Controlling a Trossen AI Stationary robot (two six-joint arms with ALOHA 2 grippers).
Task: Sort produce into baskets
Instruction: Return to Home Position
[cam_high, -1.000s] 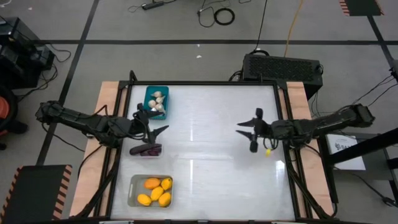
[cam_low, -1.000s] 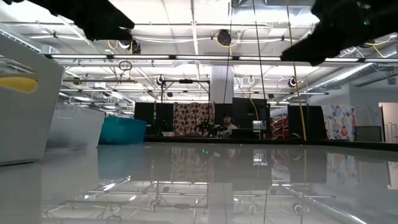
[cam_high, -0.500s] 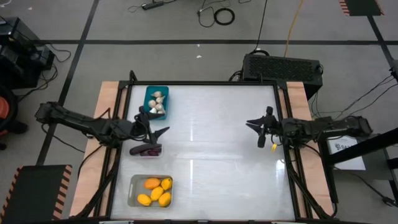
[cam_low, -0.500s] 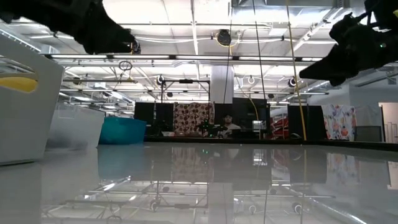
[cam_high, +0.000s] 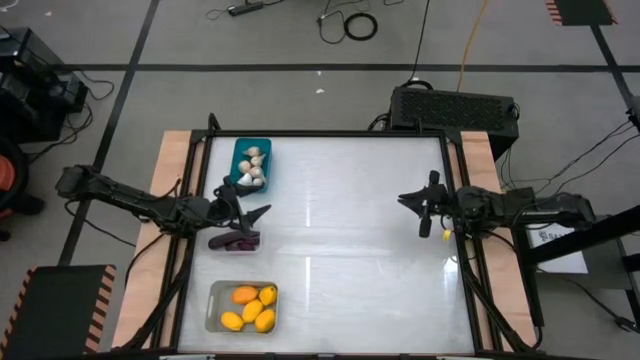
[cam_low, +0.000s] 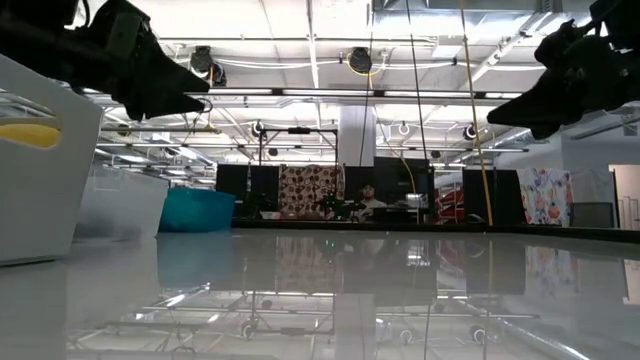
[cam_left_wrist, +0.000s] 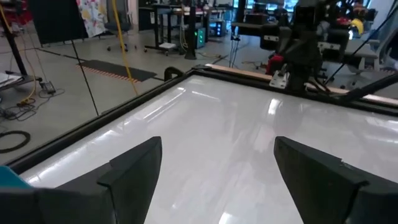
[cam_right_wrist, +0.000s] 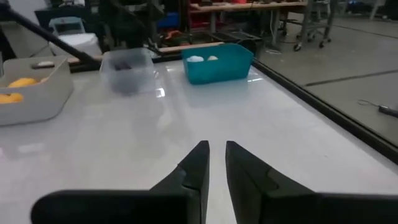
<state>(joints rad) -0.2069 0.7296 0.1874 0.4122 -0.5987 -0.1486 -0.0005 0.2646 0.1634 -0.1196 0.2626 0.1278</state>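
Drew right gripper (cam_high: 408, 200) back toward the table's right edge, fingers narrowed to a slim gap. Pulled left gripper (cam_high: 248, 198) slightly leftward and lower.

The left arm (cam_high: 130, 198) and the right arm (cam_high: 520, 207) are both near-black, built of slim jointed segments with bulkier housings at the joints. The left claw (cam_left_wrist: 217, 142) has two broad, flat, matte black fingers (cam_left_wrist: 134, 171) with slanted tips. The right claw (cam_right_wrist: 216, 147) has matching black fingers (cam_right_wrist: 194, 163), tapering to narrow points.
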